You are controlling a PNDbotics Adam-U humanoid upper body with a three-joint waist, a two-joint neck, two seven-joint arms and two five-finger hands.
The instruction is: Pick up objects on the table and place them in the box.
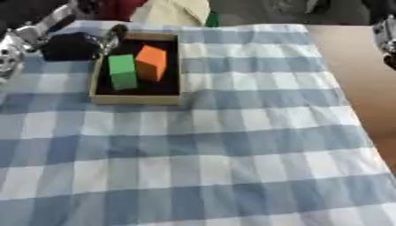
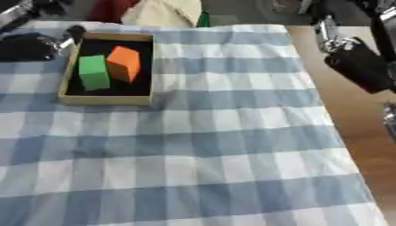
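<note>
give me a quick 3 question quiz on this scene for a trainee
1. True or false: the green block and the orange block both lie inside the box.
2. Multiple choice: where is the left hand? A) over the middle of the checked cloth B) beside the box's far left corner C) inside the box
3. Fill in: the right hand is over the bare ____ strip to the right of the cloth.

Key: 1 true. 2 B. 3 wooden table.
</note>
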